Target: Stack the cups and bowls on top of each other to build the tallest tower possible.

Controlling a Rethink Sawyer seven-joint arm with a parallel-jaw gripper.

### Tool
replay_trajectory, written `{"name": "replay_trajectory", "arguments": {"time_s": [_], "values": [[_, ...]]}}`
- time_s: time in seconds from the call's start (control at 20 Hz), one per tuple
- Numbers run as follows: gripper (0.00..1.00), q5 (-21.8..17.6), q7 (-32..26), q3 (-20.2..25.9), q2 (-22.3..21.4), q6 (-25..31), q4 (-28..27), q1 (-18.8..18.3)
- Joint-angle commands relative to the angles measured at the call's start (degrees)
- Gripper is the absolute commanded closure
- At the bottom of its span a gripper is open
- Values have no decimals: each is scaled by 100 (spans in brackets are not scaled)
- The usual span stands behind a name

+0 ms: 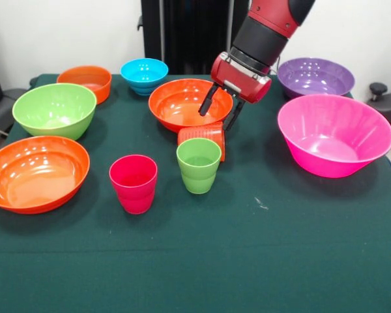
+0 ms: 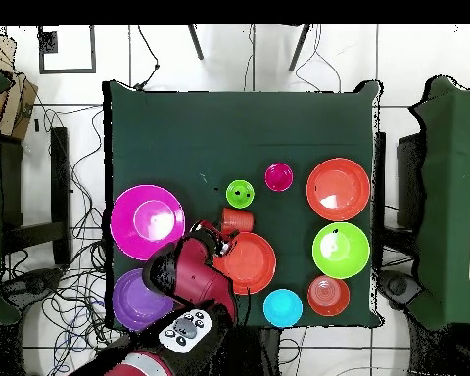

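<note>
A dark green cloth covers the table (image 1: 247, 274). A white wall (image 1: 65, 32) stands behind; cables (image 2: 77, 284) sprawl over the white tiled floor (image 2: 249, 59).

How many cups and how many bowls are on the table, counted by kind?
Cups: 3 (green cup, magenta-red cup, orange cup lying on its side)
Bowls: 7 (pink bowl, purple bowl, blue bowl, green bowl, small orange bowl, middle orange bowl, left orange bowl)
Total: 10
</note>
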Motion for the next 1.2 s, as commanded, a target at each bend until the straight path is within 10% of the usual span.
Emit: {"name": "replay_trajectory", "arguments": {"time_s": [0.05, 1.15, 1.2], "values": [[0, 99, 964, 688, 42, 590, -404, -111], [0, 180, 1024, 570, 77, 496, -345, -17], [100, 227, 1030, 518, 108, 518, -351, 28]]}}
